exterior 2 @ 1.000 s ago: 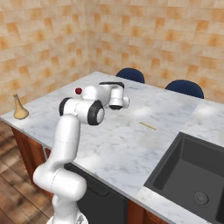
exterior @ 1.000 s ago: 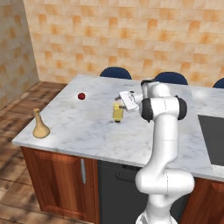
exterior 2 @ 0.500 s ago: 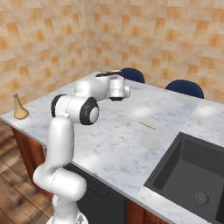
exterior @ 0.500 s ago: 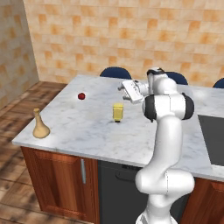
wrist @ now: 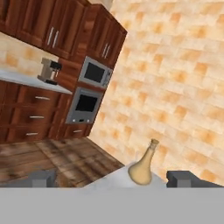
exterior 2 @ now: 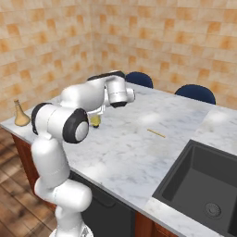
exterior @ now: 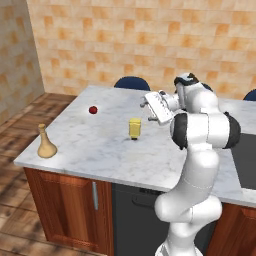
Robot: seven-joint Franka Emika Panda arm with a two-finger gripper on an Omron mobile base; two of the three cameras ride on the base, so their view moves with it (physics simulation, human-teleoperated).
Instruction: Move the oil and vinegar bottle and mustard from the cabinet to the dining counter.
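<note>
The tan oil and vinegar bottle (exterior: 46, 145) stands upright near the left corner of the marble dining counter (exterior: 95, 145); I see that bottle (exterior 2: 19, 114) again at the far left, and ahead of the hand as bottle (wrist: 142, 168). The yellow mustard (exterior: 135, 128) stands mid-counter, and the mustard (exterior 2: 96, 121) is partly behind my arm. My gripper (exterior: 148, 112) hovers just right of and above the mustard, open and empty, pointing left. In the hand view the gripper (wrist: 113, 179) is open. Reddish-brown cabinet doors (wrist: 52, 30) hang across the room.
A small red ball (exterior: 93, 109) lies on the counter's far left. A thin stick (exterior 2: 156, 133) lies mid-counter, and a dark sink (exterior 2: 203, 185) is sunk in at the right. Blue stools (exterior: 131, 82) stand behind the counter. A microwave (wrist: 94, 73) and oven (wrist: 85, 105) face the hand.
The hand has lifted a little and pulled back to the right from the mustard, which stays standing on the counter. The jaws stayed wide open.
</note>
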